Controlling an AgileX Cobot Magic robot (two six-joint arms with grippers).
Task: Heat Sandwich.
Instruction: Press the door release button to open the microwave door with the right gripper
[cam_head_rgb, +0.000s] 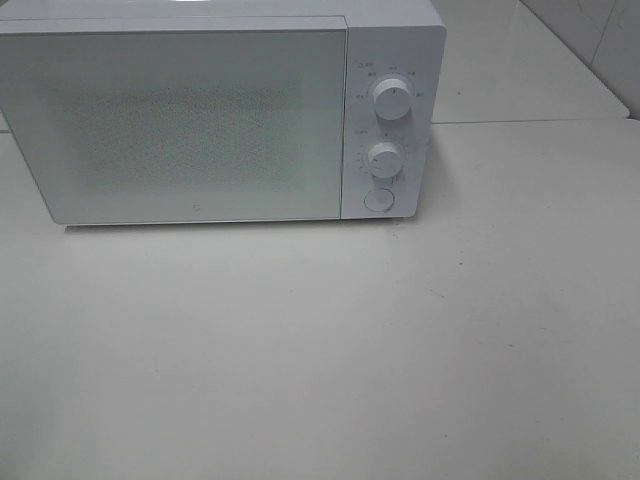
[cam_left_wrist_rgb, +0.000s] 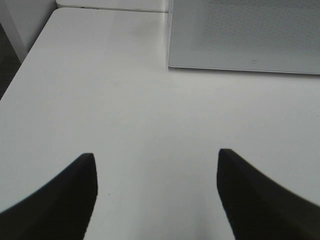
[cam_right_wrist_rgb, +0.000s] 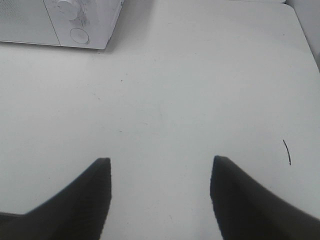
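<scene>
Currently: sandwich nowhere in view; cannot tell if behind shut door (cam_head_rgb: 180, 125) of microwave (cam_head_rgb: 395, 40), upper left of high view. Left hand (cam_left_wrist_rgb: 156, 152) and right hand (cam_right_wrist_rgb: 160, 160) both spread, empty, above table (cam_head_rgb: 320, 350). Risk: blind reach bumps dials (cam_head_rgb: 392, 97), shoves microwave.

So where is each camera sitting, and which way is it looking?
High camera: above the table, looking down at the closed microwave from the front; no robot parts show.
Left wrist camera: on the left arm, facing the microwave door across the table; open left gripper shows.
Right wrist camera: on the right arm, facing the microwave's round button; open right gripper shows.
Shared: all three see the microwave and table.
</scene>
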